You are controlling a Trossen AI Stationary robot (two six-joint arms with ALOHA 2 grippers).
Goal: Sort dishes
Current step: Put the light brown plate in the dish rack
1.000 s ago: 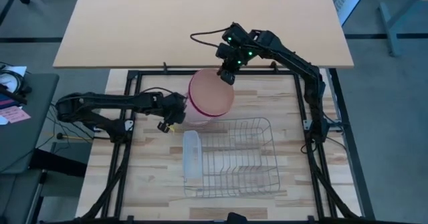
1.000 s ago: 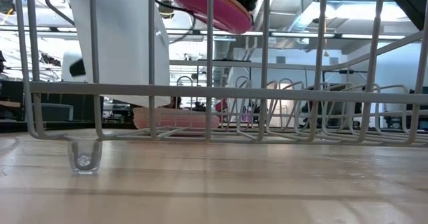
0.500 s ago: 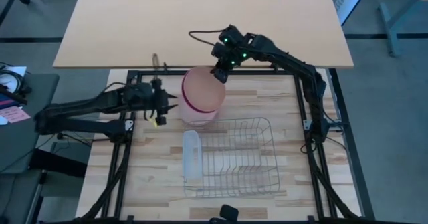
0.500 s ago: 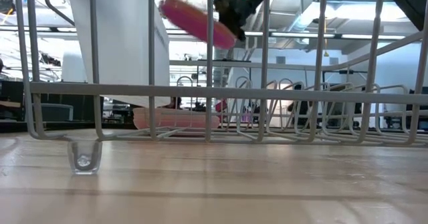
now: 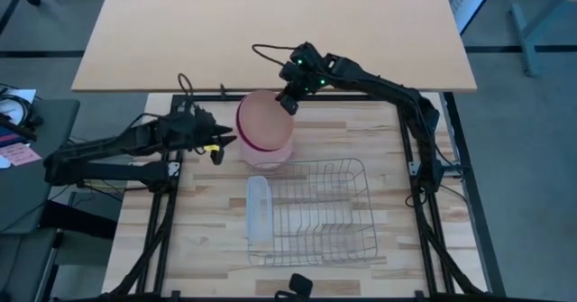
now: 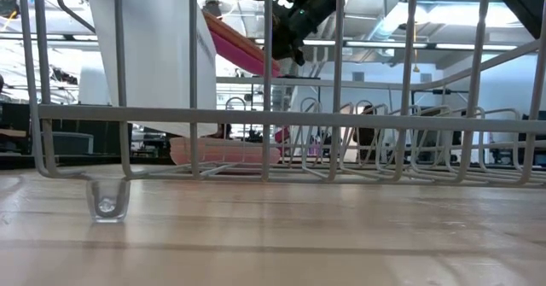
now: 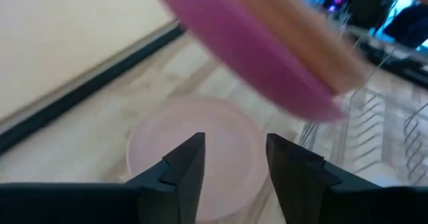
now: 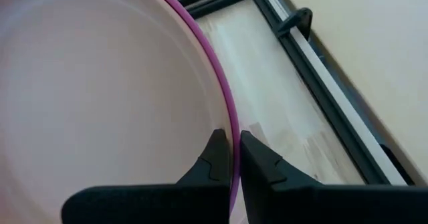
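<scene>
A: Pale wood worktop point(image 5: 207, 239) inside a black frame, a tan desk beyond it at 12 o'clock. Wire rack point(image 5: 320, 214) sits at 5 o'clock from centre, with a translucent tray point(image 5: 258, 207) against its 9 o'clock side.

B: Plates?

A: Right pincer point(image 5: 289, 102) holds two nested plates by their rims at the plates' 2 o'clock edge, lifted and tilted. Top one is orange-tan, lower one magenta. In the right wrist view the two fingers are pinched narrow on those rims. Below them a stack of pale pink plates point(image 7: 194, 150) rests on the worktop, just off the rack's 11 o'clock corner.

B: Left arm?

A: Left pincer point(image 5: 219, 142) hovers at 9 o'clock of the lifted plates, close but apart from them. Jaws moderately spread, nothing between them; the left wrist view looks past them at the stack.

B: Risks?

A: Judgement only. The grip is a thin edge pinch on two tilted plates, so they could pivot or slip out during a swing toward the rack. The left pincer is near enough that a sideways move could knock the plates. Their low edge hangs over the stack, so a descent here could clip it.
</scene>
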